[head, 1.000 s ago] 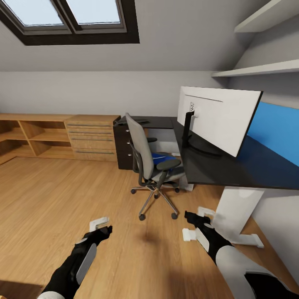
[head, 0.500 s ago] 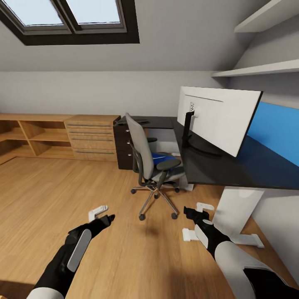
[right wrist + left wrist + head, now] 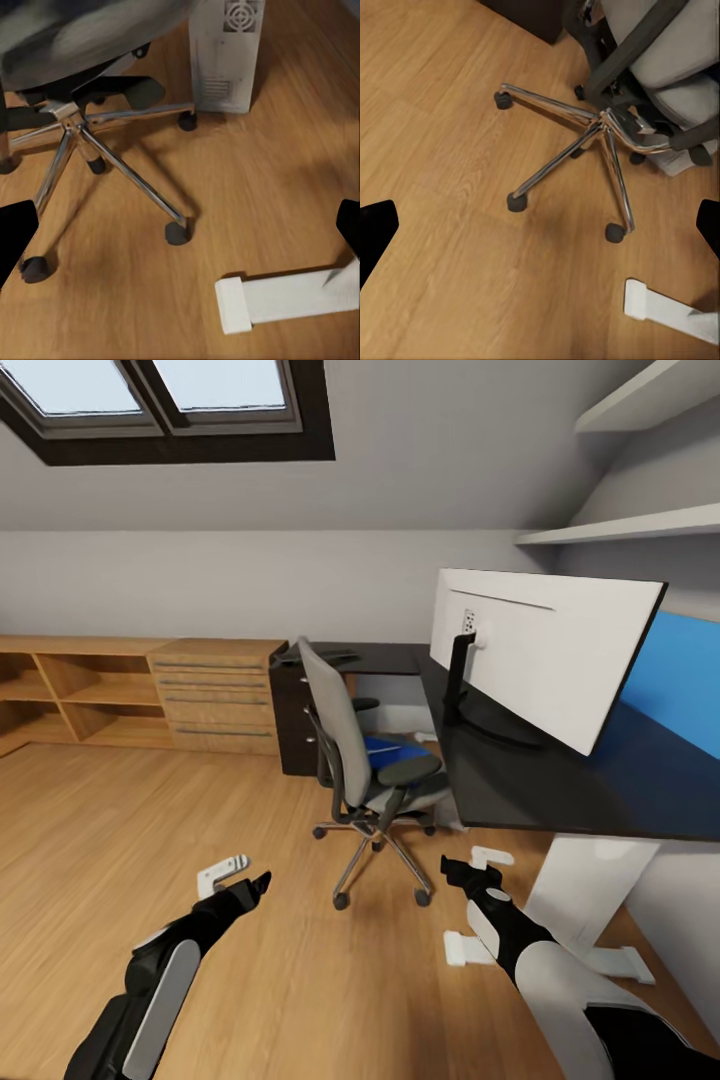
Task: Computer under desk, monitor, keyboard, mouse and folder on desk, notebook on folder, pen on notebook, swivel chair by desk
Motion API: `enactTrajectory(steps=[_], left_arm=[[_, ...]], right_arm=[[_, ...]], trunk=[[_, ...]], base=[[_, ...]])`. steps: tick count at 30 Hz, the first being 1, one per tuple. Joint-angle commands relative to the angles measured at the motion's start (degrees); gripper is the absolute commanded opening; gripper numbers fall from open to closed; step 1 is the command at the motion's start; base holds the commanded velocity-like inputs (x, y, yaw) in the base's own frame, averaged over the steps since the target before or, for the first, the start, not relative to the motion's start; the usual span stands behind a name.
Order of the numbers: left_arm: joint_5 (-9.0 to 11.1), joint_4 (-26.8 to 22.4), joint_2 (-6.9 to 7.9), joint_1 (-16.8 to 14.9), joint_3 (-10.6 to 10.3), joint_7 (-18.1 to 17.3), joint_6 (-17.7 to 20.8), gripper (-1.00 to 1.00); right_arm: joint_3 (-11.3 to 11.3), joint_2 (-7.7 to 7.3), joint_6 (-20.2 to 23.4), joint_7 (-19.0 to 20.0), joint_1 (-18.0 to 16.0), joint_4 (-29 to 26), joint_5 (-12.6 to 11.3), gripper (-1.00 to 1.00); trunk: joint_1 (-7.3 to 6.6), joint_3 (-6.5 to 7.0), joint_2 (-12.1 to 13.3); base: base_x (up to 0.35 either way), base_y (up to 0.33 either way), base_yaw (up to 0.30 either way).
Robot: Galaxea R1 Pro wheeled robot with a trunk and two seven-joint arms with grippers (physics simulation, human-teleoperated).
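The swivel chair (image 3: 352, 752) stands on the wooden floor side-on to me, close to the black desk (image 3: 540, 792). The blue folder (image 3: 384, 744) lies on its seat. The monitor (image 3: 545, 652) stands on the desk, white back facing me. My left gripper (image 3: 240, 877) hovers open over the floor, left of the chair's chrome base (image 3: 601, 129). My right gripper (image 3: 470, 863) is open too, low between the chair base (image 3: 79, 127) and the desk's white leg (image 3: 590, 885). The computer (image 3: 225, 54) stands upright on the floor beyond the chair base.
A light wooden chest with bar handles (image 3: 215, 695) and open shelves (image 3: 70, 695) line the far wall. Dark flat items (image 3: 318, 654) lie on the desk's far wing. The desk's white foot (image 3: 281, 300) lies on the floor near my right gripper. Wall shelves (image 3: 640, 525) hang above the desk.
The camera has moved a little closer to the desk and chair. My left arm has stretched forward, its gripper now farther out over the floor. The right gripper has barely moved.
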Motion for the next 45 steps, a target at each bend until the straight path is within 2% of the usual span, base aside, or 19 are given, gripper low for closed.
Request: enactTrajectory(steps=[1,8,13,14,15,25,45], left_arm=[[0.6,-1.8,0.03,1.0,-0.1,0.5,0.2,1.0],[0.6,-4.8,0.06,2.8,-0.1,-0.2,0.2,1.0],[0.6,-5.1,0.07,2.9,-0.1,-0.4,0.3,1.0],[0.6,-5.1,0.07,3.0,-0.1,-0.5,0.3,1.0],[0.7,-5.1,0.05,3.0,-0.1,-0.5,0.3,1.0],[1.1,-5.0,-0.01,3.0,-0.9,-0.3,0.7,1.0],[1.1,-5.4,-0.02,3.0,-1.1,-0.3,0.8,1.0]], right_arm=[[-0.2,0.07,-0.3,0.0,0.0,-0.1,-0.5,1.0],[-0.2,0.18,-0.4,-0.1,0.0,-0.2,-0.5,1.0],[-0.2,0.25,-1.2,-0.2,0.0,-0.2,-0.5,1.0],[-0.2,0.33,-1.8,-0.3,0.0,-0.2,-0.5,1.0],[-0.2,0.54,-4.6,-0.3,0.0,-0.1,-0.5,1.0],[-0.3,0.48,-5.2,-0.2,0.0,-0.1,-0.5,1.0],[-0.3,0.48,-5.2,-0.1,0.0,-0.1,-0.4,1.0]], trunk=[[0.02,-0.05,0.0],[0.02,-0.05,0.0],[0.02,-0.05,0.0],[0.02,-0.05,0.0],[0.02,-0.05,0.0],[0.02,-0.05,0.0],[4.41,-3.65,-8.0]], base=[[0.231,0.0,0.0],[0.215,0.0,0.0],[0.204,0.0,0.0],[0.208,0.0,0.0],[0.138,0.0,0.0],[0.027,0.0,0.0],[0.0,0.0,0.0]])
